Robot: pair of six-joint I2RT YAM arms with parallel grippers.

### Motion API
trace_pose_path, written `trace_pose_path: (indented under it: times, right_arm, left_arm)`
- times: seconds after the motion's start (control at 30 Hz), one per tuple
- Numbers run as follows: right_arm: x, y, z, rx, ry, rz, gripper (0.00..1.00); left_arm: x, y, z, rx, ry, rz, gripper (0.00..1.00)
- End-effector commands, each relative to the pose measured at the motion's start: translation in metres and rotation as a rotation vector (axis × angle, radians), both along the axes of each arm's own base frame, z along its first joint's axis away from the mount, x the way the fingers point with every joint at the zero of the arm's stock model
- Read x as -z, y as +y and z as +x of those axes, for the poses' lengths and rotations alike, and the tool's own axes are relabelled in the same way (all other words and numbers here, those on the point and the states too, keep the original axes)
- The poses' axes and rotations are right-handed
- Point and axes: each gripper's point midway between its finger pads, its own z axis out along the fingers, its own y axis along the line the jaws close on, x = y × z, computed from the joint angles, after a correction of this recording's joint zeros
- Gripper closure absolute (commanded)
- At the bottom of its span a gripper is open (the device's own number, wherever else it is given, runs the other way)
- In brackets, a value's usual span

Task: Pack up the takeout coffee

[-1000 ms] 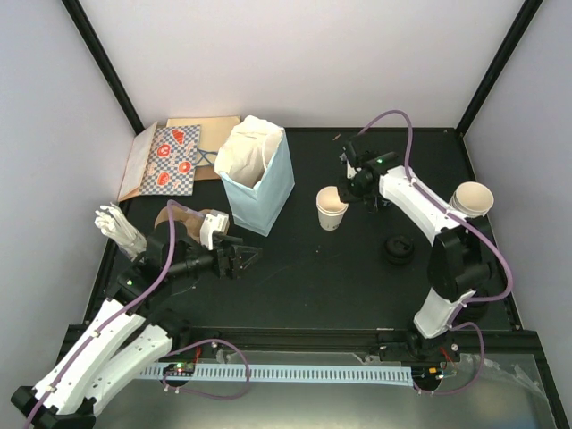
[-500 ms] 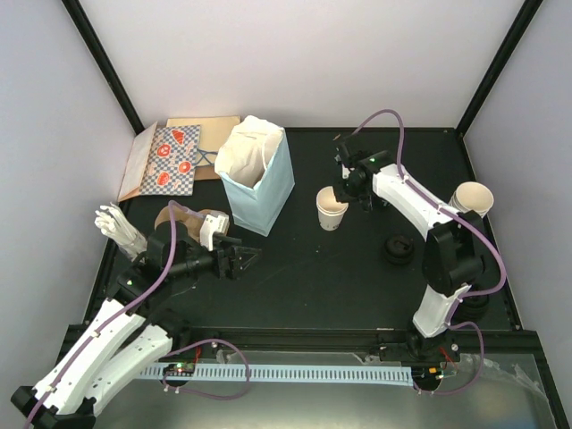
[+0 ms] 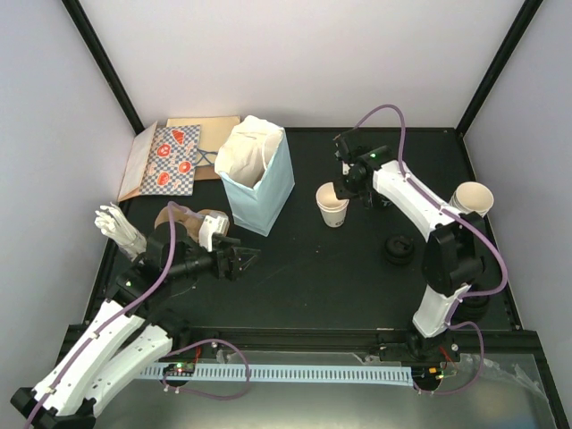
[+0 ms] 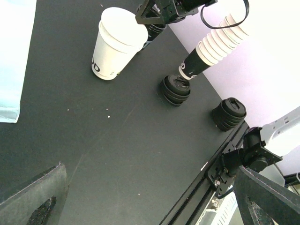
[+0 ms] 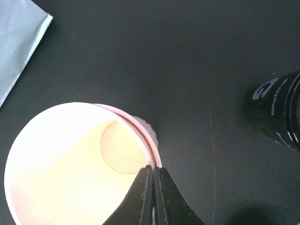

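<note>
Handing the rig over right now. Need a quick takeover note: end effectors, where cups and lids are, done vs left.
Left end effector: open, empty, raised near the light blue paper bag.
Right end effector: shut on the rim of an unlidded cream-white paper cup, upright, empty, right of the bag.
Spares: nested cream-white cups at the right edge, stacked round black plastic lids beside them.
Done: two nested cups stand apart from the stack. They have no lid, and no cup is visible in the bag.
Left: lid one, bag it.

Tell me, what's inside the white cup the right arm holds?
The cup looks empty; its bare bottom shows. The right gripper, pinching the rim, covers a sliver of wall.
</note>
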Motion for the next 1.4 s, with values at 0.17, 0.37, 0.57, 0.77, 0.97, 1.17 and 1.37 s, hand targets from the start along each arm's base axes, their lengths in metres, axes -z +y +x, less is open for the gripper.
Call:
trace_pose_path:
  times: [0.17, 0.37, 0.57, 0.77, 0.97, 1.17, 1.37]
  right_arm:
    - [-0.047, -0.003, -0.008, 0.007, -0.077, 0.03, 0.99]
    - [-0.064, -0.009, -0.019, 0.009, -0.116, 0.052, 0.99]
    - [-0.113, -0.009, -0.038, -0.053, -0.195, 0.117, 0.99]
    - [-0.137, 0.0, -0.085, -0.184, -0.203, 0.193, 0.99]
    - [-0.127, 0.025, -0.139, -0.331, -0.166, 0.226, 0.99]
    - [-0.094, 0.046, -0.173, -0.395, -0.115, 0.259, 0.99]
    - [-0.051, 0.062, -0.183, -0.393, -0.064, 0.23, 0.99]
  left_arm:
    - [-0.02, 0.003, -0.002, -0.005, -0.058, -0.012, 0.01]
    - [-0.021, 0.004, -0.003, -0.006, -0.06, -0.013, 0.01]
    - [-0.026, 0.005, -0.003, -0.012, -0.072, -0.015, 0.01]
    - [-0.028, 0.005, -0.002, -0.02, -0.078, -0.019, 0.01]
    - [-0.028, 0.008, 0.002, -0.037, -0.09, 0.007, 0.01]
    - [-0.029, 0.022, 0.001, -0.08, -0.116, 0.078, 0.01]
    - [-0.028, 0.024, 0.001, -0.095, -0.116, 0.069, 0.01]
